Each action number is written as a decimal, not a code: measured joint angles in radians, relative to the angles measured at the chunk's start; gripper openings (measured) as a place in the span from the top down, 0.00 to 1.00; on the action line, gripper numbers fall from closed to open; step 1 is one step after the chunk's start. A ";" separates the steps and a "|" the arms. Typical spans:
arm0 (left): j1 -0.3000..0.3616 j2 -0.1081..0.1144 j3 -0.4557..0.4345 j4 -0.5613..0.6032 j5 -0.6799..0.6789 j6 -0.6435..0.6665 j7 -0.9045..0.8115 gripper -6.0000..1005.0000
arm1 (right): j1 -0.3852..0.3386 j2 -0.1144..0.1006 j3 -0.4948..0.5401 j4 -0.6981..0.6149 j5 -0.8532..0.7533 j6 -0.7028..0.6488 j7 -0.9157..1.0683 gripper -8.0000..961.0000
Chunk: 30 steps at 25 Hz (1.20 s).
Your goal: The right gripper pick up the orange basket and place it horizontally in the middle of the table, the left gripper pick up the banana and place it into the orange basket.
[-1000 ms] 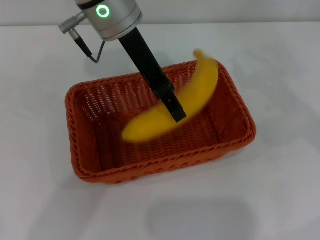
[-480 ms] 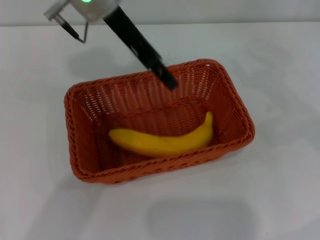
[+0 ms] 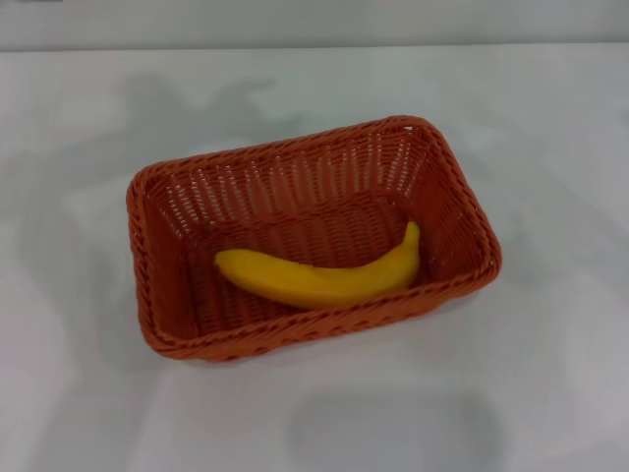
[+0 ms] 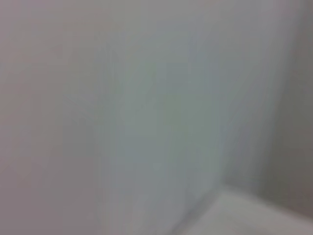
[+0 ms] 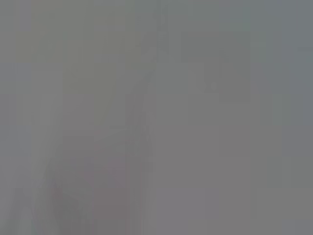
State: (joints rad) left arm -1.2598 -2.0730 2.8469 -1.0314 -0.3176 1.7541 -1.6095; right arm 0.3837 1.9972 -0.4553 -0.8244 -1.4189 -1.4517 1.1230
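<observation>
One banana (image 3: 319, 277) lengthwise in orange basket (image 3: 157, 211).

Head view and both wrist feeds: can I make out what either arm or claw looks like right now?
No. Neither arm nor claw appears in any current view, so colour, shape, cables and markings cannot be described. The head view shows only the orange basket on the table, with the banana lying inside it. Both wrist views show only blank pale surfaces.
</observation>
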 joint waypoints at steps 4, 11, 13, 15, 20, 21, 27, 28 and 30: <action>0.218 -0.001 0.000 -0.008 -0.350 0.025 0.084 0.11 | -0.016 0.007 -0.072 -0.016 -0.001 -0.002 0.002 0.45; 0.573 -0.003 -0.001 0.086 -0.776 0.021 0.266 0.11 | -0.011 0.011 -0.112 0.044 0.017 0.004 0.001 0.45; 0.652 -0.003 -0.001 0.138 -0.829 -0.001 0.312 0.11 | -0.005 0.012 -0.112 0.085 0.041 0.029 -0.011 0.44; 0.712 -0.003 -0.001 0.198 -0.867 -0.023 0.358 0.11 | 0.004 0.012 -0.111 0.132 0.074 0.062 -0.044 0.44; 0.850 -0.004 -0.003 0.421 -0.992 -0.067 0.481 0.11 | 0.019 0.012 -0.104 0.228 0.136 0.104 -0.209 0.37; 0.863 -0.004 -0.003 0.449 -1.004 -0.070 0.498 0.11 | 0.020 0.011 -0.103 0.239 0.142 0.118 -0.229 0.33; 0.953 -0.006 -0.004 0.675 -1.084 -0.095 0.710 0.11 | 0.017 0.009 -0.070 0.306 0.230 0.127 -0.348 0.12; 0.960 -0.006 -0.005 0.693 -1.095 -0.098 0.727 0.11 | 0.014 0.010 -0.067 0.315 0.258 0.119 -0.374 0.11; 0.984 -0.005 -0.005 0.756 -1.134 -0.103 0.799 0.11 | 0.008 0.011 -0.066 0.332 0.289 0.096 -0.422 0.10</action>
State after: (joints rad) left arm -0.2754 -2.0785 2.8423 -0.2759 -1.4514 1.6511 -0.8103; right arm 0.3916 2.0086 -0.5211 -0.4920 -1.1294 -1.3559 0.7006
